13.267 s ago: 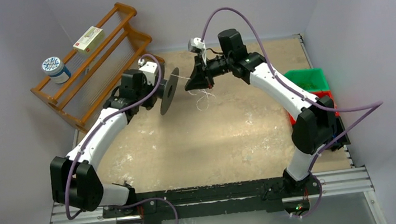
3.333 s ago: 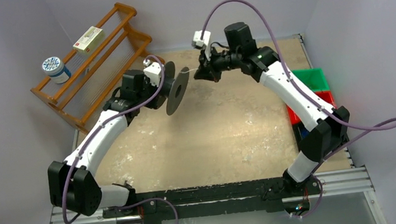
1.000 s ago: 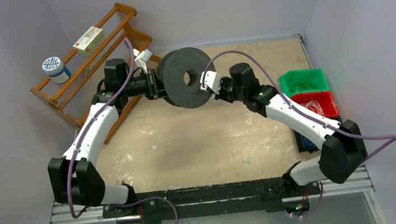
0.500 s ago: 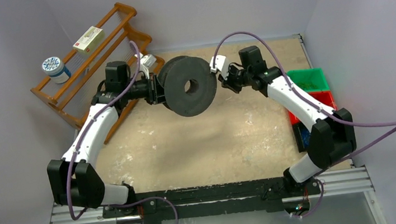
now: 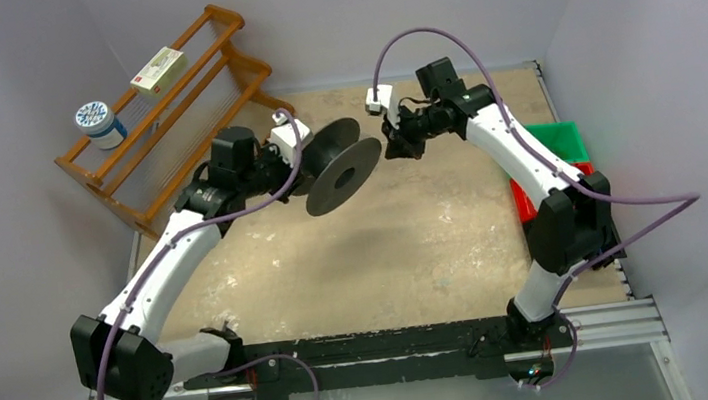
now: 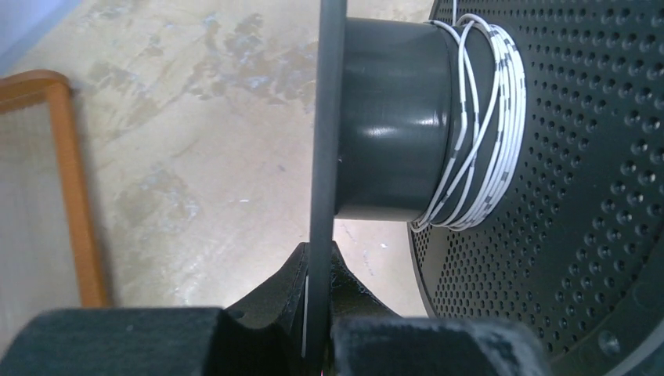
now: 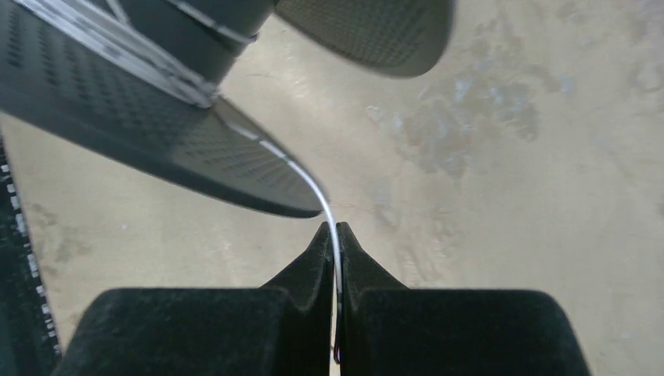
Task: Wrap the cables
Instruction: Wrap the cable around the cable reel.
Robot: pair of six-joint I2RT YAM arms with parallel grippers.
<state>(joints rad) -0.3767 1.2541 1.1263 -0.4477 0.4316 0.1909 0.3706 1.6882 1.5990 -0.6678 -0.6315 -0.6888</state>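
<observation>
A black spool [image 5: 341, 169] hangs above the table's far middle, with my left gripper [image 6: 319, 249] shut on the edge of its thin flange [image 6: 327, 117]. A thin white cable [image 6: 479, 129] with dark marks lies in several turns round the hub [image 6: 387, 117], against the perforated flange [image 6: 579, 204]. From there the cable [image 7: 312, 182] runs over the flange rim into my right gripper [image 7: 334, 229], which is shut on it. In the top view the right gripper [image 5: 394, 145] sits just right of the spool, and the left gripper [image 5: 294, 172] sits at its left.
A wooden rack [image 5: 170, 120] stands at the far left, close behind the left arm, with a box [image 5: 159, 69] and a round tin [image 5: 97, 120] on it. A green bin [image 5: 557, 142] and a red bin [image 5: 584, 174] sit at the right edge.
The spool has turned from facing the camera to a slanted, more edge-on pose and come up a little. The left arm has swung forward; the right gripper has drawn back to the spool's right.
</observation>
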